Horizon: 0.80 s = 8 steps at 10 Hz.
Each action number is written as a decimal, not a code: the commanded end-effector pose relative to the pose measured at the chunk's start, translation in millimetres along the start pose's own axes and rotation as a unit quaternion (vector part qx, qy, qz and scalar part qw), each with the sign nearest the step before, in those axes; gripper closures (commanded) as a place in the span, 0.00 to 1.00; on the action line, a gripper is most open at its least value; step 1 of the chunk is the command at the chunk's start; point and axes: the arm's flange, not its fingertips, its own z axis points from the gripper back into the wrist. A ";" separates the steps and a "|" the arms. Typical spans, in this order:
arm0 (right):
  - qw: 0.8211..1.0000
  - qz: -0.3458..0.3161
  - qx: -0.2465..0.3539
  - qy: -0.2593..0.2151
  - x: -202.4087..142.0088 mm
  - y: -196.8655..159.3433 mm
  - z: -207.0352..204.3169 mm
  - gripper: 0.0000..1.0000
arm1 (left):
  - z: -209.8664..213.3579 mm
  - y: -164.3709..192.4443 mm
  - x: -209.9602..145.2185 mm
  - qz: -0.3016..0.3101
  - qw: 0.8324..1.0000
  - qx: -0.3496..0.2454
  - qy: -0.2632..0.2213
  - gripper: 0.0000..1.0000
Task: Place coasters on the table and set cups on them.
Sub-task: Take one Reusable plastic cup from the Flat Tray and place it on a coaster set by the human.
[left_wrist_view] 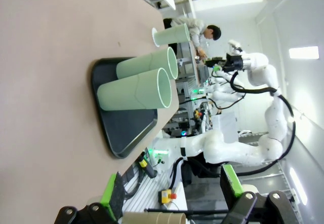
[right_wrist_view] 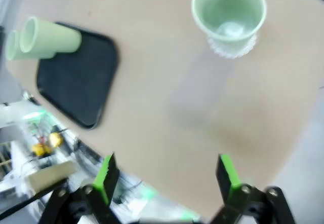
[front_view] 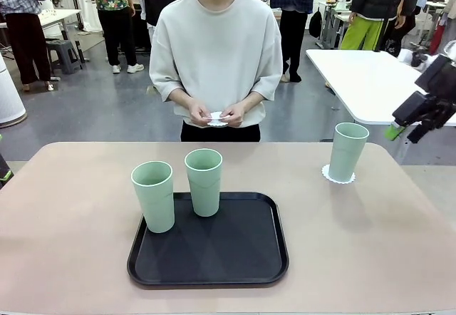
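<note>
Spread to full width and holding nothing at the right gripper (right_wrist_view: 167, 179), low in the right wrist view, hovering over bare table (right_wrist_view: 167, 97). Up and right of those pads, in the upper right of that frame: one cup (right_wrist_view: 229, 11), upright on a coaster (right_wrist_view: 234, 47), with the scalloped edge peeping out round its base. In the front view, same cup at the right, with that gripper off at the far right edge and clear of it. Likewise set wide apart and empty at the left gripper (left_wrist_view: 169, 193), along the bottom edge of the left wrist view. Further out, centre-left of the front view: two more cups (front_view: 153, 195), upright on a black tray (front_view: 214, 265), one at the tray's left rim, one near its back edge, close together but apart. Beyond the table, top centre: a person's hands (front_view: 234, 114) together at the waist, fingering another coaster (front_view: 216, 119). Probably light, stiff and smooth-walled, those tumblers, so quick to tip or slip. Best taken from the side, round the wall above the middle, with a gentle squeeze. Thin and flat, the discs, so awkward to pinch off a tabletop, and easier taken by an edge from the hand.
</note>
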 end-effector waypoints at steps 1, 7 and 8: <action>0.992 -0.057 0.115 -0.015 -15.9 -23.1 16.5 0.00 | 0.8 -1.0 -1.0 -0.005 1.000 -0.007 -0.003 0.00; 0.925 -0.075 0.342 -0.149 -66.4 -156.0 3.3 0.00 | 0.8 -1.0 -1.0 -0.005 1.000 -0.007 -0.003 0.00; 0.920 -0.075 0.360 -0.133 -74.1 -174.1 -0.7 0.00 | 0.8 -1.0 -1.0 -0.005 1.000 -0.007 -0.003 0.00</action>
